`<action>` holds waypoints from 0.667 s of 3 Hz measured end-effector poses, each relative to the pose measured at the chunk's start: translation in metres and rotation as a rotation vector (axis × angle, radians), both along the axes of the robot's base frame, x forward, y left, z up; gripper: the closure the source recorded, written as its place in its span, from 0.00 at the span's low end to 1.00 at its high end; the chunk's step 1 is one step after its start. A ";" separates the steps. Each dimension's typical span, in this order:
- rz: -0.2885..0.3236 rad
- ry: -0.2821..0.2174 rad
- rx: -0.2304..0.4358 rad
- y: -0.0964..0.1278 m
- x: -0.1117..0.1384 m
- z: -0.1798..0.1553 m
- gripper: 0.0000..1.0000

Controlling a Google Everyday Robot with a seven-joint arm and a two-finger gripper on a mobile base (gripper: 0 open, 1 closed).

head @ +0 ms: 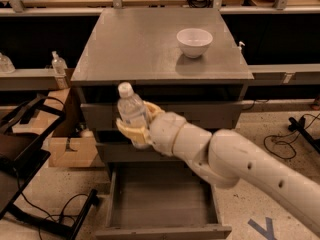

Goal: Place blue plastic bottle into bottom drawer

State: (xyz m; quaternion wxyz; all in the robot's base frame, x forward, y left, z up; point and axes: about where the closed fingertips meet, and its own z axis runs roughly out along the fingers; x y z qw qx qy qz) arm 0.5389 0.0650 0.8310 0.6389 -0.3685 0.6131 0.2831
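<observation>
My gripper (137, 125) is shut on the blue plastic bottle (131, 109), a clear bottle with a white cap. It holds the bottle upright in front of the upper drawer fronts, left of the cabinet's middle. My white arm (235, 169) comes in from the lower right. The bottom drawer (162, 201) stands pulled out below the bottle, its flat grey inside bare. The bottle is well above the drawer's floor.
A white bowl (194, 42) stands on the grey cabinet top (140, 49). A small pump-top bottle (59, 64) sits on a shelf at the left. A cardboard box (70, 146) and a black chair frame (25, 159) are on the floor at the left.
</observation>
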 end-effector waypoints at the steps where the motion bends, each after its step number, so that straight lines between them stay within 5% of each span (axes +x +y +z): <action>1: -0.006 0.032 -0.020 -0.011 -0.020 -0.029 1.00; 2: -0.006 0.032 -0.020 -0.011 -0.020 -0.029 1.00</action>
